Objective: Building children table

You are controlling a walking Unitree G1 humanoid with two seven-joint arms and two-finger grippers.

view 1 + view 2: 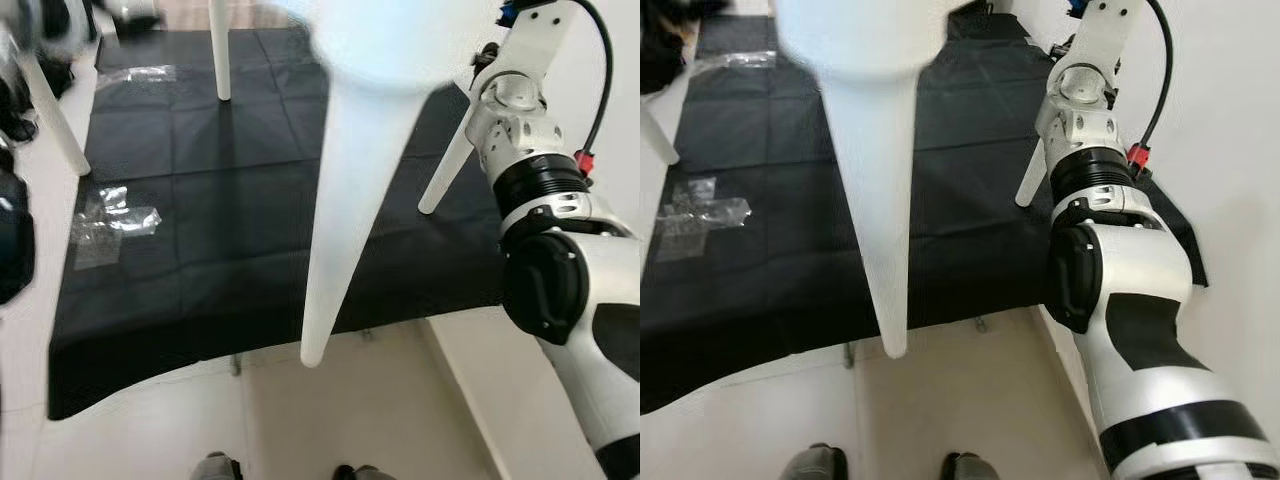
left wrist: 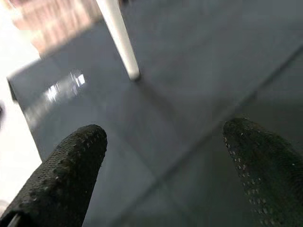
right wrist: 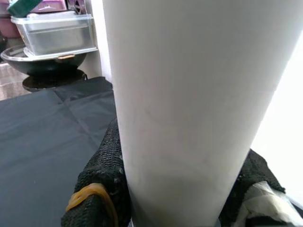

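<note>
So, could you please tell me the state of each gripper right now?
Left gripper: open, holding nothing.
Right gripper: closed on the white table leg.

The leg [image 1: 345, 200] I hold is blurred and cut off at its top. My right fingers [image 3: 102, 189] are half hidden behind it. Clear wrap [image 1: 110, 222] contents unreadable.

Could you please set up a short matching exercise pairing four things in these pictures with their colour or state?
Things:
1. table leg in the foreground
2. table sheet
3. left claw
4. plastic wrapper

States:
A. open, holding nothing
B. black, spread flat
C. clear, crumpled on the sheet
D. white, tapered, gripped by the right claw

Pairs: 1-D, 2-B, 3-A, 4-C
</note>
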